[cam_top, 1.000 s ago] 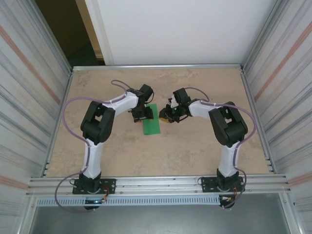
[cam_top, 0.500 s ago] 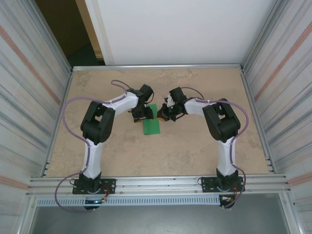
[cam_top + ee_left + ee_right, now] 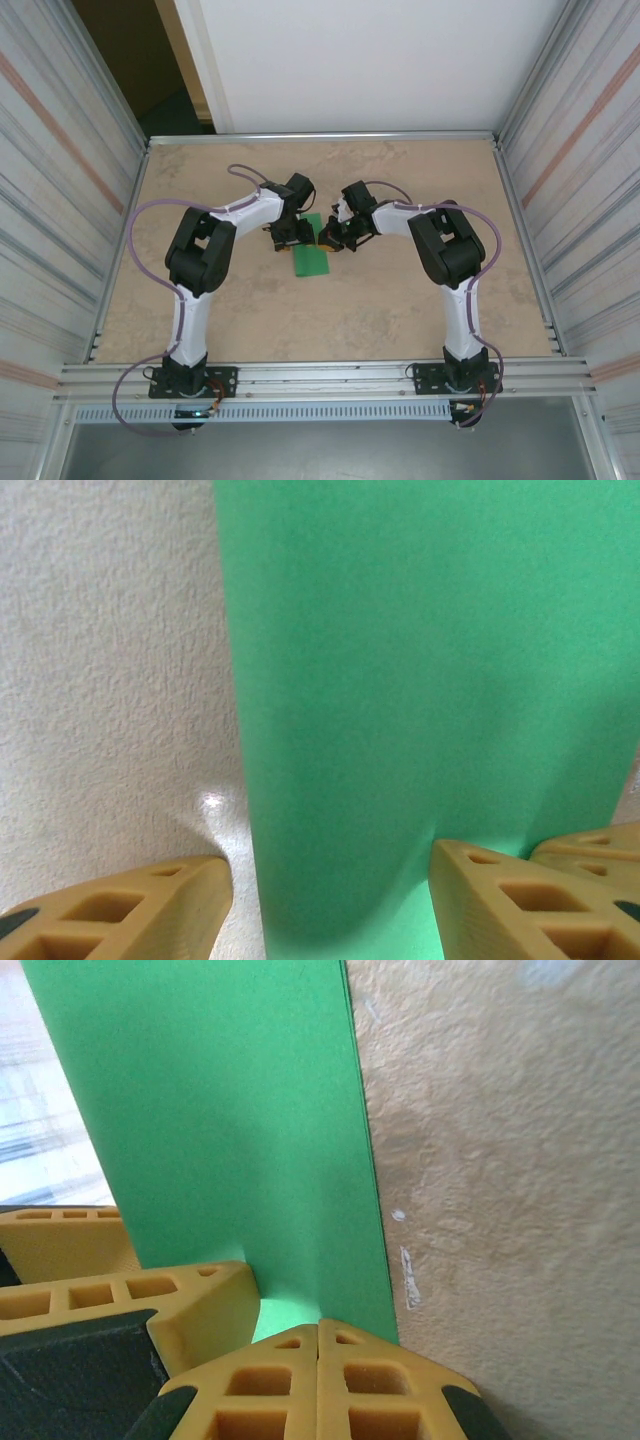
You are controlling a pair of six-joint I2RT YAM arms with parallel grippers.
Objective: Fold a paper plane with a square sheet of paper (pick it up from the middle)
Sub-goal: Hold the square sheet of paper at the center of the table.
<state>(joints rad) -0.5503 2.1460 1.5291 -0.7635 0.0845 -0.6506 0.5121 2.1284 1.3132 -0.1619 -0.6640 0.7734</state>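
The thin, matte, bright green sheet of paper (image 3: 311,258) lies flat on the worktop, near the middle from left to right and a little toward the far side. It is folded into a narrow rectangular strip. Its long sides run near to far, with the far end leaning slightly left. The surface is plain and unmarked, and stacked layers show along its right long edge.

Lab/robot test cell: alu-extrusion frame (image 3: 330,372), corrugated metal side panels (image 3: 60,220), beige bench (image 3: 330,310), white backdrop (image 3: 370,60).
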